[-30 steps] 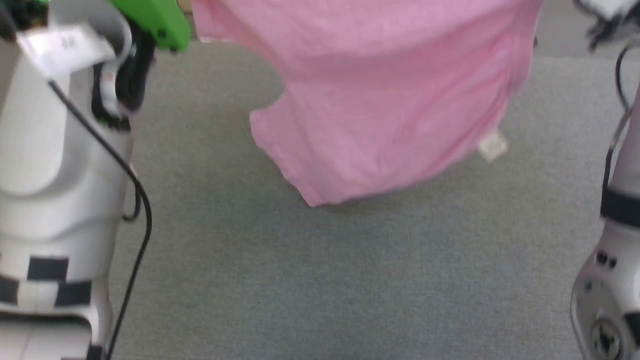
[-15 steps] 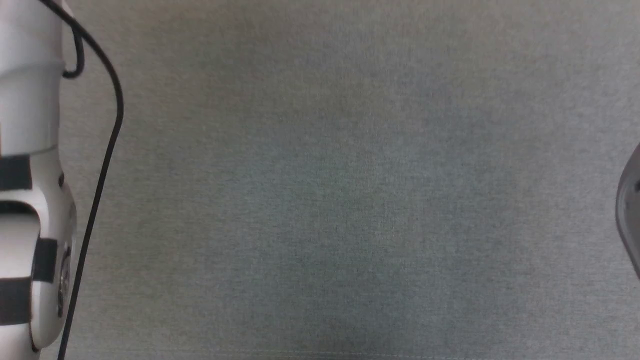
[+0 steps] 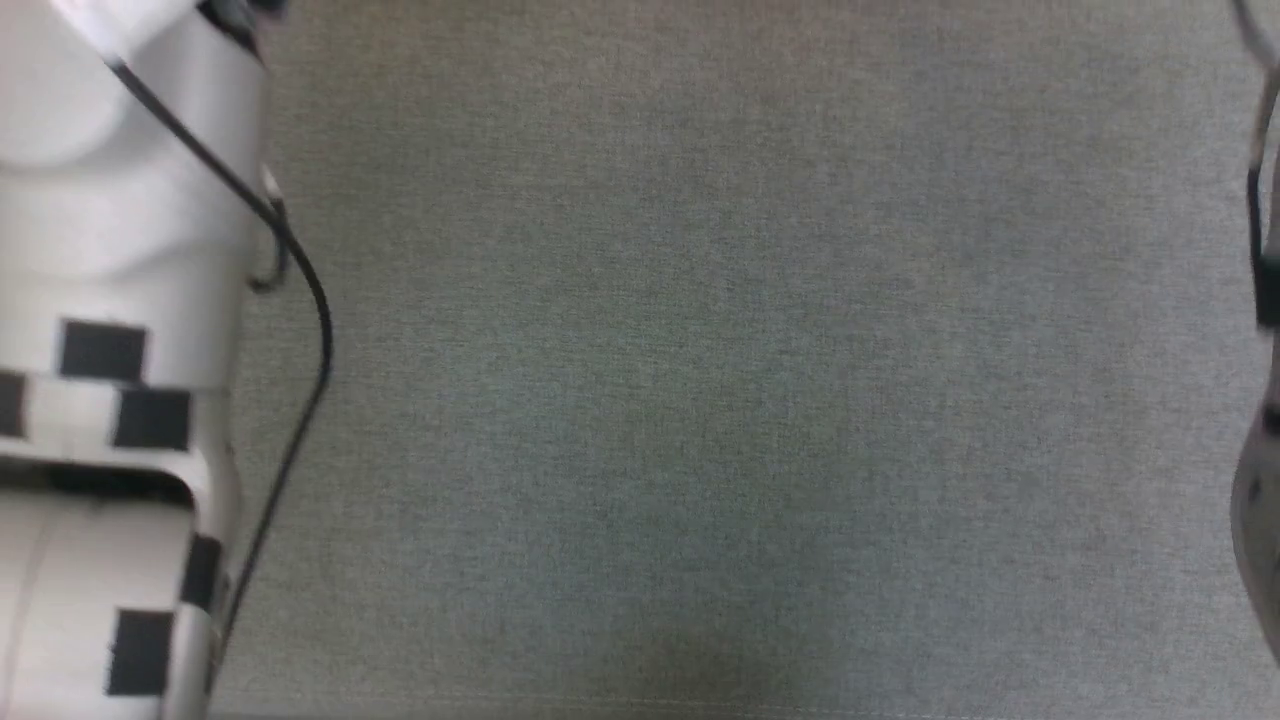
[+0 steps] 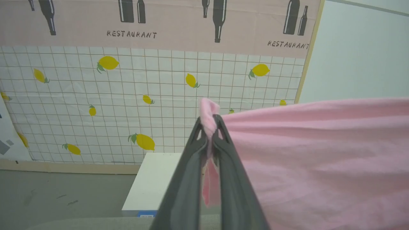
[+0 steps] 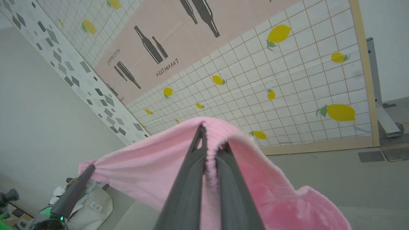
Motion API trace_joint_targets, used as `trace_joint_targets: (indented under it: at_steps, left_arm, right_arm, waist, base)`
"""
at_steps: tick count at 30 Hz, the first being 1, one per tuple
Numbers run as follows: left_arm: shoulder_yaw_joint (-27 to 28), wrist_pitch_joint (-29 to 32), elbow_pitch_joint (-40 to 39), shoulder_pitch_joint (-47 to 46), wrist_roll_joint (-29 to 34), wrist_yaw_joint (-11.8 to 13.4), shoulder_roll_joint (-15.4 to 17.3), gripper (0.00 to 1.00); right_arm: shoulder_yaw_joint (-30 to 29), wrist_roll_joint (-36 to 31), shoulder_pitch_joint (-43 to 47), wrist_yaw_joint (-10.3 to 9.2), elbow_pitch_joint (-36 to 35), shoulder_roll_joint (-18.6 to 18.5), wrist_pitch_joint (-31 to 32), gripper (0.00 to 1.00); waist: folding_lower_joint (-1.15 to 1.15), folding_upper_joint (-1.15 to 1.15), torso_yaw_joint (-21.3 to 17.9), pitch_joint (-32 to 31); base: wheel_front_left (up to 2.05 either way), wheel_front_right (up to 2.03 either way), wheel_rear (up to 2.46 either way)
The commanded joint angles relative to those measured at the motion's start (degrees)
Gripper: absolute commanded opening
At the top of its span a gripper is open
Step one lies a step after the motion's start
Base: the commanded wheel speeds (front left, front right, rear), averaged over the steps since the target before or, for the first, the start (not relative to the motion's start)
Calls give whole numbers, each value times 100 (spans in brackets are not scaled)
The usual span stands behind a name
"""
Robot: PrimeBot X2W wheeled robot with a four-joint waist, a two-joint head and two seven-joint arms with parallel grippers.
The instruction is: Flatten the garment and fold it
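Observation:
The light pink garment (image 4: 319,153) hangs stretched in the air between my two grippers. In the left wrist view my left gripper (image 4: 209,123) is shut on a bunched edge of it, and the cloth spreads away to the right. My right gripper (image 5: 211,140) is shut on a gathered edge, with the garment (image 5: 153,169) draping over both sides of the fingers. The left gripper (image 5: 89,169) shows there too, pinching the far corner. In the head view the garment is out of view; my pale left forearm (image 3: 110,300) and right arm (image 3: 1262,400) stand at the sides.
The grey cloth-covered table (image 3: 700,400) spreads below the arms. A black cable (image 3: 300,300) runs along the left forearm. A white box (image 4: 156,182) stands by the lemon-patterned wall (image 4: 127,95). A metal stand (image 5: 380,111) and bags (image 5: 96,201) sit on the floor.
A second ago the pink garment hung across the top of the head view; it has since left that picture, which has shifted as a whole. The left forearm looms larger than half a second ago.

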Motion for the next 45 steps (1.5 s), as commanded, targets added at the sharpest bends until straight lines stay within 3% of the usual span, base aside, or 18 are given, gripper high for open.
trace_joint_targets:
  at_steps: [1,6,10,19,20,23,36,39,45]
  left_arm:
    - [13,-108,-12,291,-73,-42,-41,0]
    - [-48,-251,-243,1396,-214,-129,-122,0]
    - [-14,-296,-681,2588,-362,-26,-114,0]
    - [156,12,-2060,5806,-887,621,-155,0]
    - [155,213,-2353,6581,-1055,753,-171,0]
    - [138,469,-2537,7211,-1187,902,-161,0]
    - [217,1981,-3127,8609,-1525,1706,265,0]
    - [271,1980,-3470,8620,-1552,1724,302,0]
    - [123,1817,-3689,7906,-1404,1484,275,0]
  right_arm:
    - [93,218,425,-8,-222,-155,-6,0]
    - [360,879,2003,-8,-1061,-477,-18,0]
    - [549,1153,3317,-8,-1679,-647,-27,0]
    - [600,1344,5993,-8,-2365,-833,614,0]
    - [517,1235,6643,-8,-2397,-836,923,0]
    - [446,968,7250,-8,-2395,-785,1173,0]
    - [308,476,8642,-8,-2886,-398,2701,0]
    - [72,307,8634,-8,-3079,-275,2746,0]
    - [-226,-7,8260,-8,-3350,-49,2737,0]
  waist:
    - [-2,0,223,-513]
    - [-2,0,318,-1265]
    - [-2,0,319,-1874]
    - [-2,0,377,-2829]
    - [-2,0,426,-2999]
    - [-2,0,479,-3157]
    - [-2,0,518,-3410]
    - [-2,0,497,-3348]
    - [-2,0,424,-3049]
  base:
    - [0,0,0]
    - [0,0,0]
    - [0,0,0]
    - [0,0,0]
    - [0,0,0]
    - [0,0,0]
    - [0,0,0]
    - [0,0,0]
    - [0,0,0]
